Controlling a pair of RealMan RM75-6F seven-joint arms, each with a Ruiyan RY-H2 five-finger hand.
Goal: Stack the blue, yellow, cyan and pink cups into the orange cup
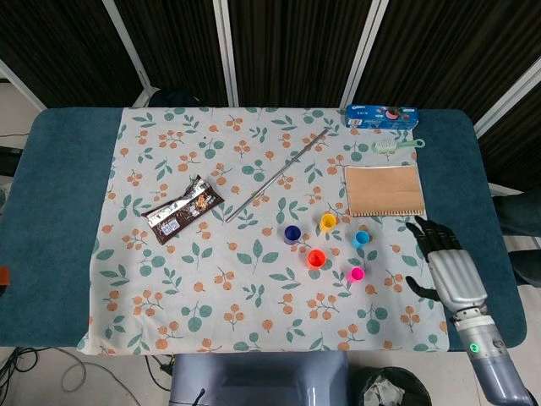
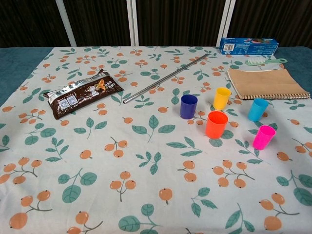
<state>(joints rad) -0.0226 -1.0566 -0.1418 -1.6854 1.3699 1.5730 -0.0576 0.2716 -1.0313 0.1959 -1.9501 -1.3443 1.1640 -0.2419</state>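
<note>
Here, my right hand [image 1: 448, 266] hovered with fingers spread, empty, right of the upright pink cup [image 1: 356, 274].

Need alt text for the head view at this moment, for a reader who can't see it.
Five small cups stand apart, unstacked, on a leaf-print cloth: orange cup in front, blue cup, yellow cup, cyan cup and pink cup around it. The right hand hovers open beside them, holding nothing.
</note>
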